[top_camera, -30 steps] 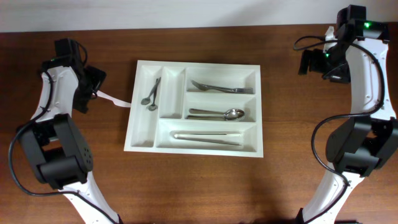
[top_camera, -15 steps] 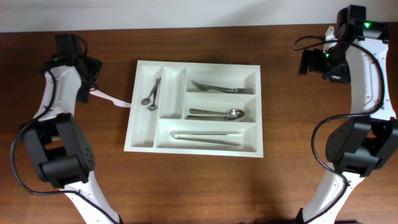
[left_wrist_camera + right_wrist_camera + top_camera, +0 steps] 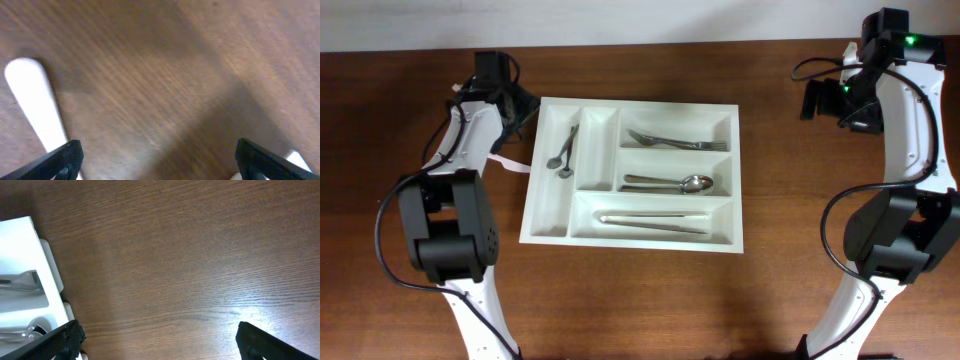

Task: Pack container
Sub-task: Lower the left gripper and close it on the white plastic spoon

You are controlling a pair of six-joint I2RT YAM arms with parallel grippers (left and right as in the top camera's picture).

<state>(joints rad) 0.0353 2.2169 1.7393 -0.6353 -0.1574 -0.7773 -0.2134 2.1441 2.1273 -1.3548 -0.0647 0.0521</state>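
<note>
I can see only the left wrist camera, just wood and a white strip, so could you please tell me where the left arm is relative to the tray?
Observer: The left gripper hangs beside the far left corner of the container, outside it.
Operator: Thank you. What is that white strip?
Observer: A flat white strip lying on the table, one end reaching the container's left edge. I cannot tell what it is.
Operator: Is anything packed already?
Observer: Yes: small spoons, a fork, a spoon and knives, each kind in its own compartment.
</note>
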